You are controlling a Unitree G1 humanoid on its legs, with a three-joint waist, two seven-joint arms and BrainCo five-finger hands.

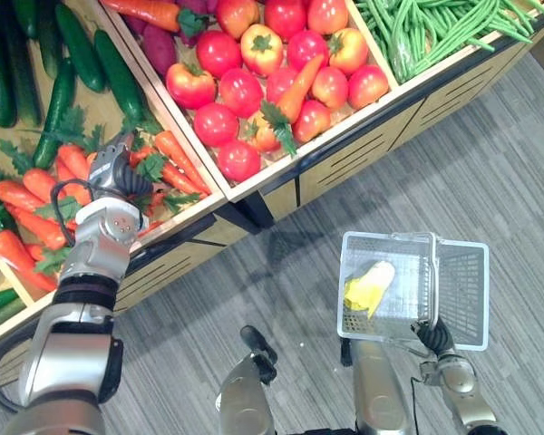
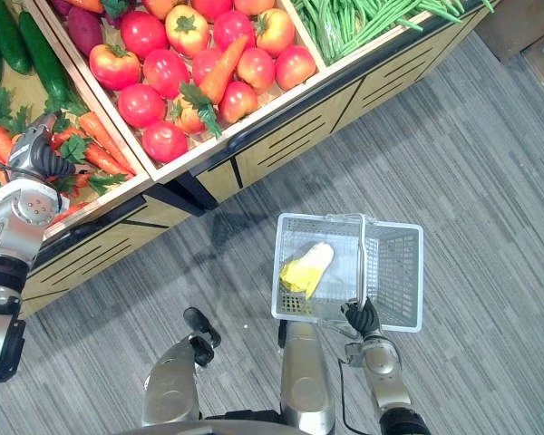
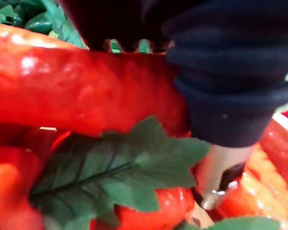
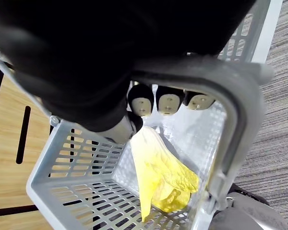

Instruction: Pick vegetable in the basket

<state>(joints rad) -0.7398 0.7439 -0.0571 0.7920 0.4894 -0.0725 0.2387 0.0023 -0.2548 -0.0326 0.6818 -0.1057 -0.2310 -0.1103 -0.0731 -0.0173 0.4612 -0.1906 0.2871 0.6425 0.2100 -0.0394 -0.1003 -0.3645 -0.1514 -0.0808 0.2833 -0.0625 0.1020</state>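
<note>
Grey plank-pattern floor (image 1: 490,181) before a wooden produce stand (image 1: 363,149). At its middle, one bin of tomatoes (image 1: 241,91), more than a dozen, with one stray carrot (image 1: 295,91) lying across them. Right of the tomatoes, a heap of green beans (image 1: 435,27). Left of the tomatoes, several cucumbers (image 1: 118,72) and a pile of leafy-topped carrots (image 1: 27,217), too tangled to count.

Two robot hands. Left hand (image 1: 116,168) down in the carrot pile just left of the tomatoes: dark fingertips (image 3: 129,43) on the far side of one carrot (image 3: 86,91), thumb (image 3: 221,167) on its near side, still open around it.

Right hand (image 2: 363,317) in front of the tomatoes, over the floor, fingers (image 4: 169,101) curled round the handle (image 4: 230,96) of one white mesh basket (image 1: 462,299). Inside, one yellow leafy vegetable (image 1: 369,285). Carrot at the left hand well apart from the basket.
</note>
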